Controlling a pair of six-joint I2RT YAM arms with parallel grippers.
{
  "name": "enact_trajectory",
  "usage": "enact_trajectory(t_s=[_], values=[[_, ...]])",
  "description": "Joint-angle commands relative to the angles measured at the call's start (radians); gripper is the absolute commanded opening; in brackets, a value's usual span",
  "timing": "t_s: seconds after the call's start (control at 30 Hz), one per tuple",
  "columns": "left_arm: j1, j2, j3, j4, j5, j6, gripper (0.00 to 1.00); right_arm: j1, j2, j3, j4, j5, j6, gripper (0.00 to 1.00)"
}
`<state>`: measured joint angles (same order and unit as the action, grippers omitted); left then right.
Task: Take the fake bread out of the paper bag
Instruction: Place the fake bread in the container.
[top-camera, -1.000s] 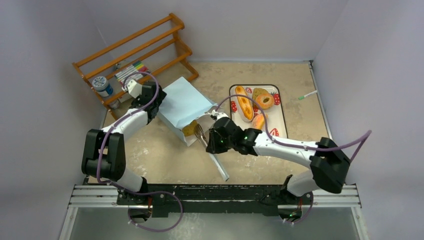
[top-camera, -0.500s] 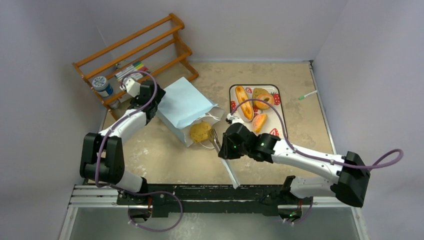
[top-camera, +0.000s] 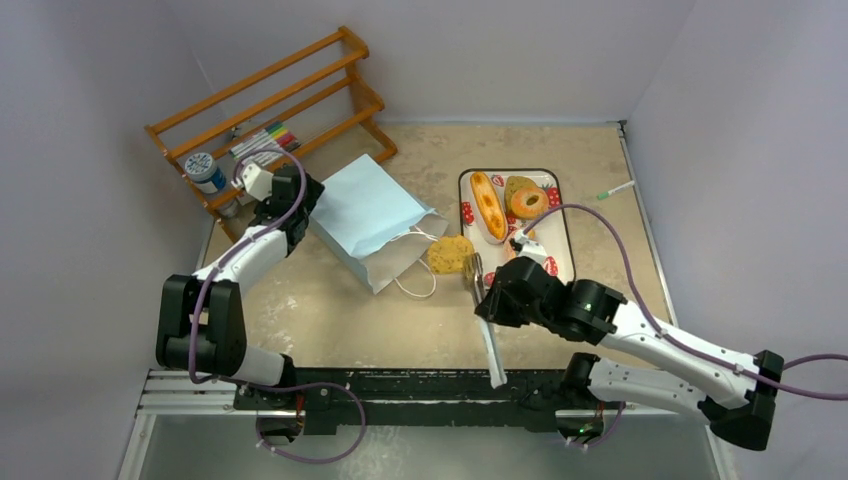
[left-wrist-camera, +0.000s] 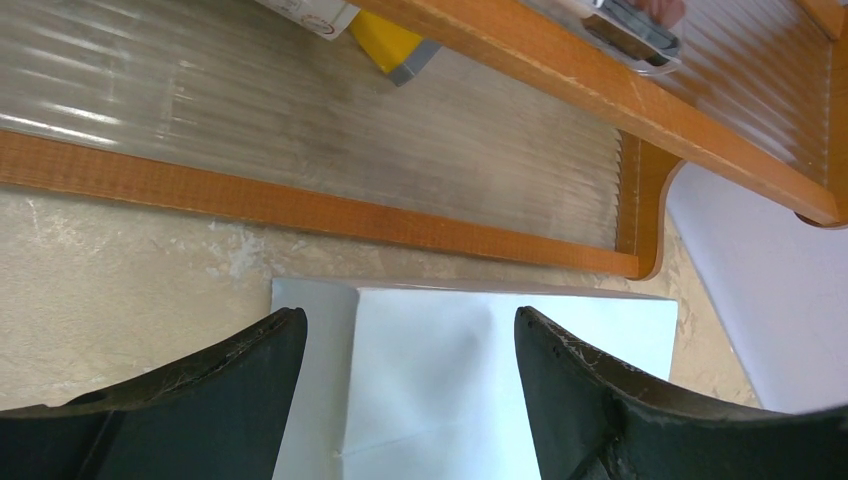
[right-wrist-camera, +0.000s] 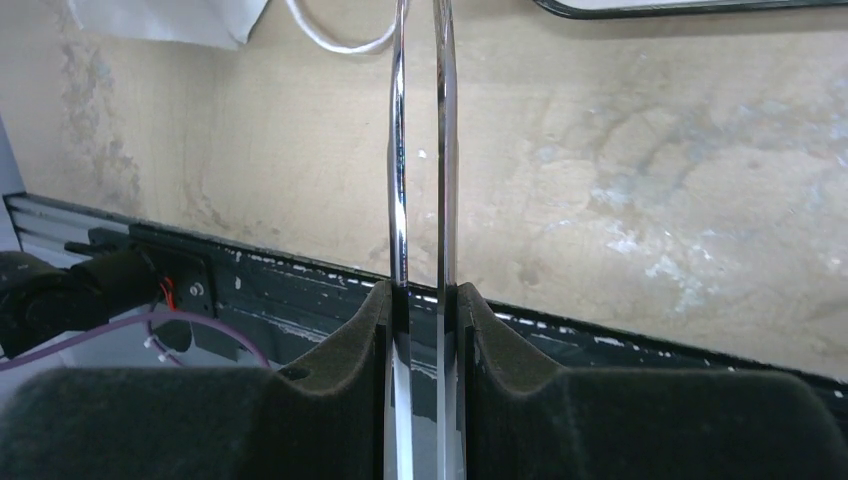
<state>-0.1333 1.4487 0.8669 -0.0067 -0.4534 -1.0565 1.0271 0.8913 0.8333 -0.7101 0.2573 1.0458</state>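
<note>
1. Check the right gripper (right-wrist-camera: 424, 295). Its fingers are clamped on the metal tongs (top-camera: 491, 350), pressing both arms nearly together. The tips appear to pinch a round golden piece of fake bread (top-camera: 450, 253), just outside the mouth of the paper bag (top-camera: 370, 212).
2. Expect the piece to drop if that squeeze relaxes in transit (the tip contact is too small to confirm).
3. Watch the white string handles (right-wrist-camera: 340, 48) at the bag's mouth. A low path can snag them and drag the bag.
4. Note the left gripper (left-wrist-camera: 410, 320). Its fingers stand wide apart, straddling the bag's closed end without gripping, so the bag is free to shift.
5. Clear the rim of the strawberry-print tray (top-camera: 510, 171), beyond the bag's mouth. A low approach can catch the rim or knock the pastries (top-camera: 490, 205) lying in it.
</note>
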Motion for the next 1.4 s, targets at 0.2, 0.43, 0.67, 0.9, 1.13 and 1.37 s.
enact_trajectory(t_s=[0.2,0.43,0.67,0.9,1.13,1.37], values=[[0.015,-0.052,-0.045,0.073,0.015,-0.025,0.76,0.004,-0.117,0.062,-0.209,0.185,0.246,0.05],[0.014,-0.056,-0.071,0.092,0.024,-0.031,0.76,0.001,-0.114,0.126,-0.328,0.317,0.399,0.05],[0.015,-0.048,-0.080,0.107,0.023,-0.031,0.76,-0.098,-0.021,0.160,-0.195,0.311,0.270,0.06],[0.015,-0.035,-0.083,0.123,0.032,-0.036,0.75,-0.426,0.134,0.225,0.080,0.131,-0.128,0.06],[0.015,-0.033,-0.083,0.127,0.031,-0.044,0.75,-0.618,0.277,0.238,0.232,-0.047,-0.282,0.06],[0.015,-0.022,-0.083,0.133,0.028,-0.048,0.75,-0.641,0.342,0.197,0.305,-0.124,-0.282,0.12]])
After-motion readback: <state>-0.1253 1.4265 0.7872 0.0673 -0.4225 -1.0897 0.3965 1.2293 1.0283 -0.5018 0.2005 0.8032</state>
